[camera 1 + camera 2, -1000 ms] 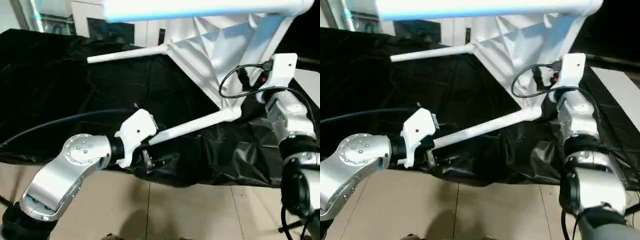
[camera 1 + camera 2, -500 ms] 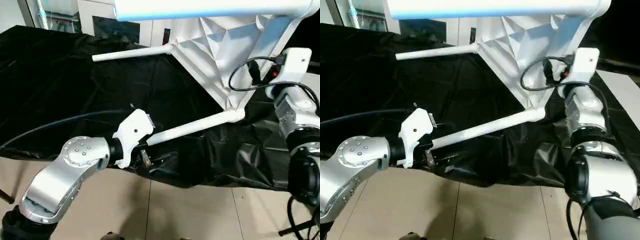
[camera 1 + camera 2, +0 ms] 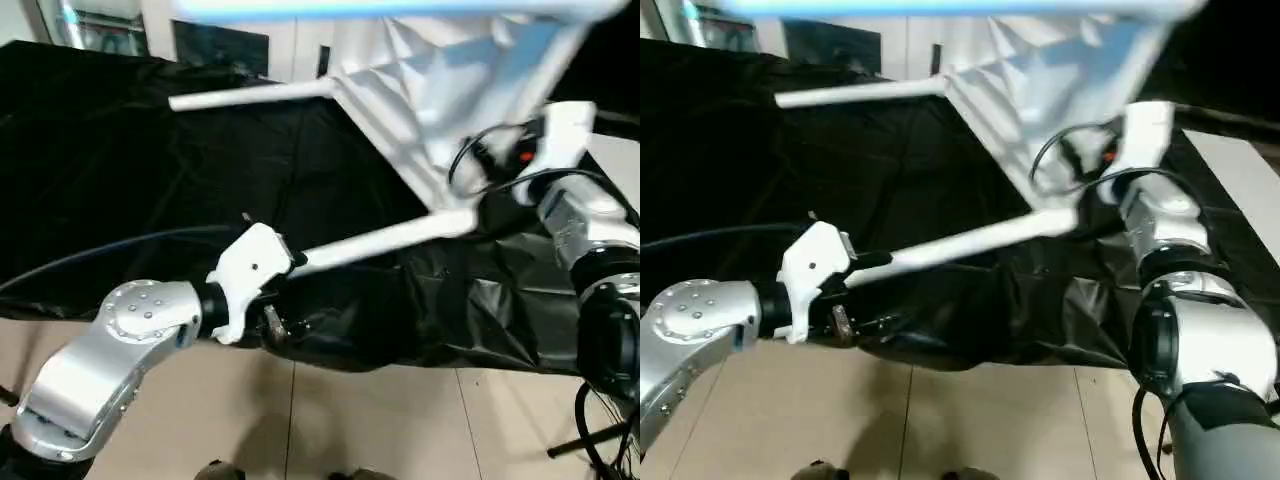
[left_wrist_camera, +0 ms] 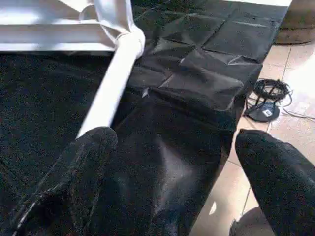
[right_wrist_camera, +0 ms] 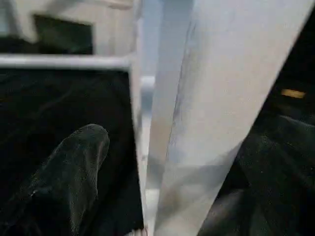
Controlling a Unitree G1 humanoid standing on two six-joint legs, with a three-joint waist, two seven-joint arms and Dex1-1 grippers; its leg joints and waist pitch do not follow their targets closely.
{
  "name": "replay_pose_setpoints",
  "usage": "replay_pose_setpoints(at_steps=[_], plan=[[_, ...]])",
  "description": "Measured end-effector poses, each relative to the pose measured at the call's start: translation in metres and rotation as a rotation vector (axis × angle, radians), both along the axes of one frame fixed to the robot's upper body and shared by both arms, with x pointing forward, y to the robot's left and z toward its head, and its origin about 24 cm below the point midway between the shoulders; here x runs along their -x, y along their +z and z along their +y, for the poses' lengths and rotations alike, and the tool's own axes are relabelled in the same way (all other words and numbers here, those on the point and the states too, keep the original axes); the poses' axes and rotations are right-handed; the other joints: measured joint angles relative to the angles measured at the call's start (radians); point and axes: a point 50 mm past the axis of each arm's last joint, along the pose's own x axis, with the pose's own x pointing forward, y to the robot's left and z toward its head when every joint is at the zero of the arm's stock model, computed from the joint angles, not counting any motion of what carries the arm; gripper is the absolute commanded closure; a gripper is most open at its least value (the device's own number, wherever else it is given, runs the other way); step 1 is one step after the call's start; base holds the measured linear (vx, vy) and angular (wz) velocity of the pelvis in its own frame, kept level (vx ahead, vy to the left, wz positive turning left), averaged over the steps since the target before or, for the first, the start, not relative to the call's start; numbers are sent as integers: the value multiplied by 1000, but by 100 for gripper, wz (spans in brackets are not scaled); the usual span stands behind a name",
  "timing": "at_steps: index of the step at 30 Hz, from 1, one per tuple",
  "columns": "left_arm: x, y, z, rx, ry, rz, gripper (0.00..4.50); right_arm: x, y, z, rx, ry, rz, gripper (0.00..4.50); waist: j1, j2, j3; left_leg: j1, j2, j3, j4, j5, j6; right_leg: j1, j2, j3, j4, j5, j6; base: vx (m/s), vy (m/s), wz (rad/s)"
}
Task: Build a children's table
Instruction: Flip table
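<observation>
Three white legs show on the children's table [image 3: 450, 110], which stands tipped on its side on the counter [image 3: 120, 170] draped in black sheeting, ribbed underside turned toward the robot. One leg [image 3: 385, 236] runs from a lower corner socket out toward the near edge of the counter, a second leg [image 3: 255, 96] reaches from the far corner across the black cover, and a third leg [image 3: 370, 8] lies across the top of the head views. The left pincer [image 4: 172, 162] has its fingers [image 4: 78, 177] spread wide at the free tip of the near leg; the tip sits just beside one finger, and whether they touch I cannot tell. The right pincer [image 5: 167, 162] is up at the tabletop's right side, its fingers wide apart with a white part of the table between them, though an actual grip cannot be made out. Beyond the counter's edge, a coiled black cable [image 4: 268, 93] lies on the tiled floor [image 3: 380, 420].
</observation>
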Motion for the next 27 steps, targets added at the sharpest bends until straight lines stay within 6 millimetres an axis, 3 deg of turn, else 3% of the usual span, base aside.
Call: replay_pose_setpoints(at_steps=[8, 12, 20, 27], plan=[[0, 1, -4, 19, 0, -9, 0, 7, -12, 10, -9, 161, -6, 6, 6, 1, 1, 0, 0, 0, 0, 0, 0, 1, 0, 0, 0, -2, -3, 0, 0, 0], [-3, 3, -6, 32, 0, -19, 0, 9, -22, 25, -59, 230, -23, 6, 2, 1, 1, 2, 1, 1, 0, 0, 0, 1, 0, 0, 1, -1, -3, 0, 0, 0], [-15, 5, -10, 56, 86, -93, 0, 3, -31, 45, -22, 34, -50, 6, 15, 1, 0, 2, 1, 1, 0, 1, -2, 2, 0, -1, 1, 0, -5, 0, 0, 0], [-41, 12, 1, 162, 386, -171, 0, -4, -23, 50, -5, -131, -78, 6, 21, -2, -1, 2, 1, 1, 0, 3, -4, 2, 0, -1, 2, 0, -5, 0, 0, 0]])
